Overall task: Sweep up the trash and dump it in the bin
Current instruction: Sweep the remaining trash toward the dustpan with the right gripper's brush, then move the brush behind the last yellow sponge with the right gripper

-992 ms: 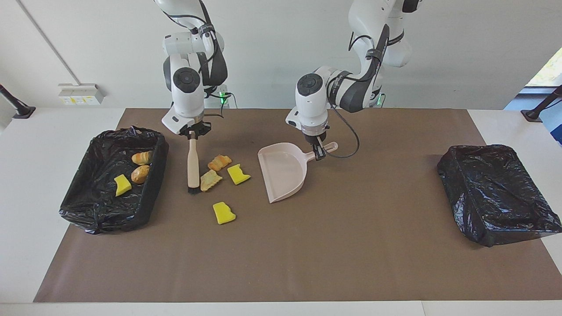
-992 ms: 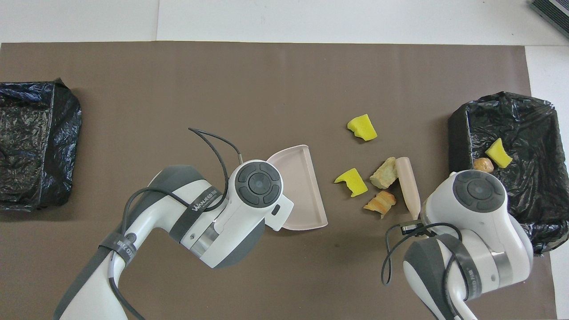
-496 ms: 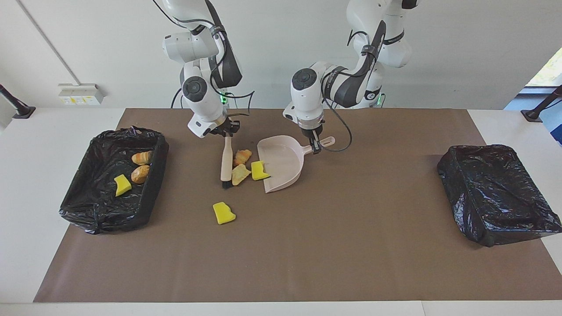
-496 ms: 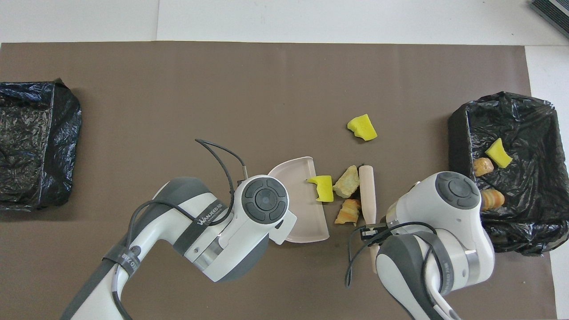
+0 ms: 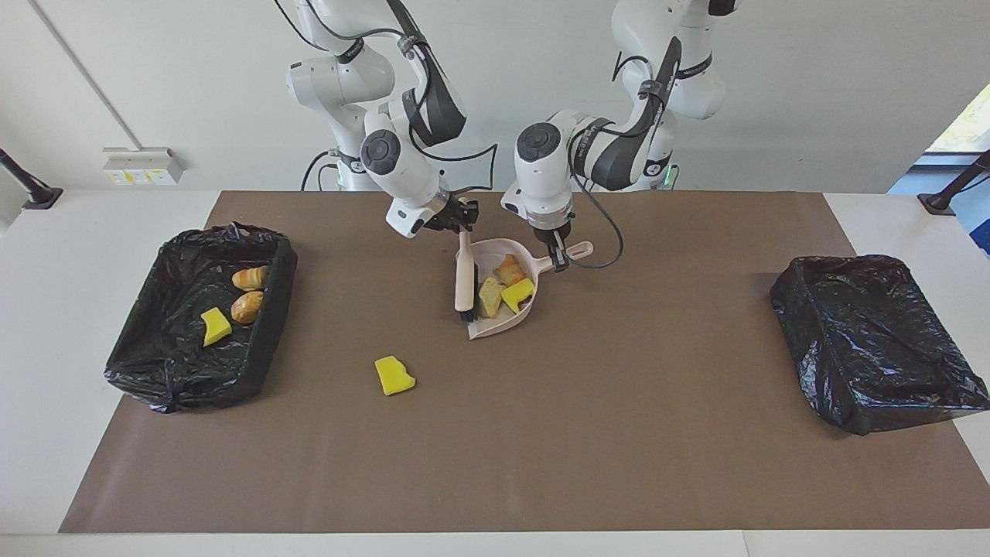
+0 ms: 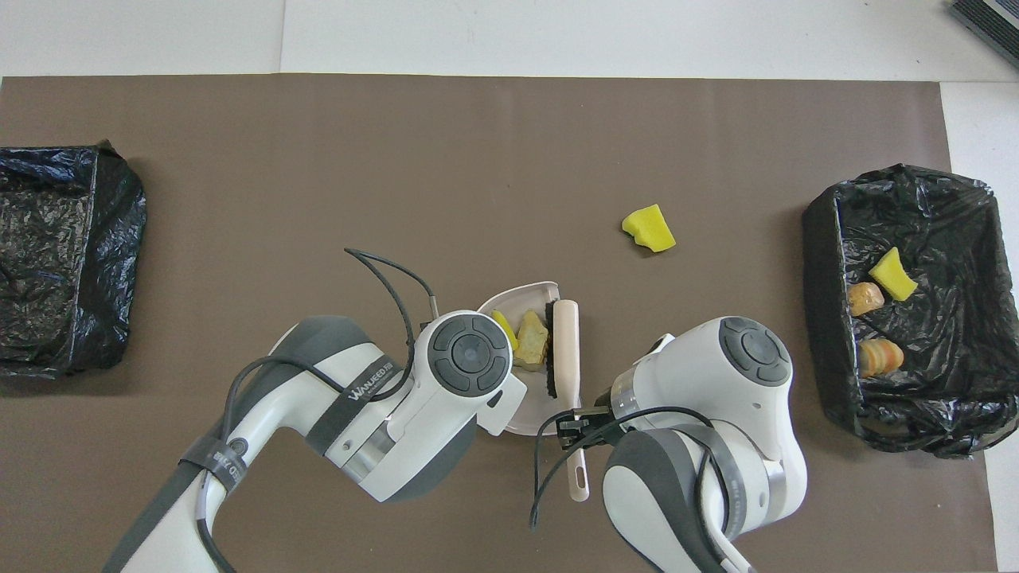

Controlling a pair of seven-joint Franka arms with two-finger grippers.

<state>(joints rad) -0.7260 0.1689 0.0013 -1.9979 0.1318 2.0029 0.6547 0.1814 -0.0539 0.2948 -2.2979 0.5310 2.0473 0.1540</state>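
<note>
My right gripper [image 5: 462, 224] is shut on the handle of the beige hand brush [image 5: 465, 275], whose bristles rest at the mouth of the beige dustpan [image 5: 501, 325]. My left gripper [image 5: 558, 261] is shut on the dustpan's handle. Three pieces of trash lie in the pan: two bread-like scraps [image 5: 510, 269] and a yellow sponge chunk [image 5: 517, 294]. A loose yellow sponge chunk [image 5: 394, 375] [image 6: 649, 228] lies on the mat, farther from the robots than the pan and toward the right arm's end. In the overhead view the brush [image 6: 567, 334] lies across the pan [image 6: 525, 420], and the left wrist hides the left gripper.
A black-lined bin [image 5: 272, 309] [image 6: 820, 239] at the right arm's end of the table holds three scraps. Another black-lined bin [image 5: 874, 340] [image 6: 56, 255] stands at the left arm's end. A brown mat [image 5: 619, 449] covers the table.
The right arm swept the brush toward the left arm's end, pushing three scraps across the mat and into the dustpan. The left gripper shifted the pan slightly toward the robots.
</note>
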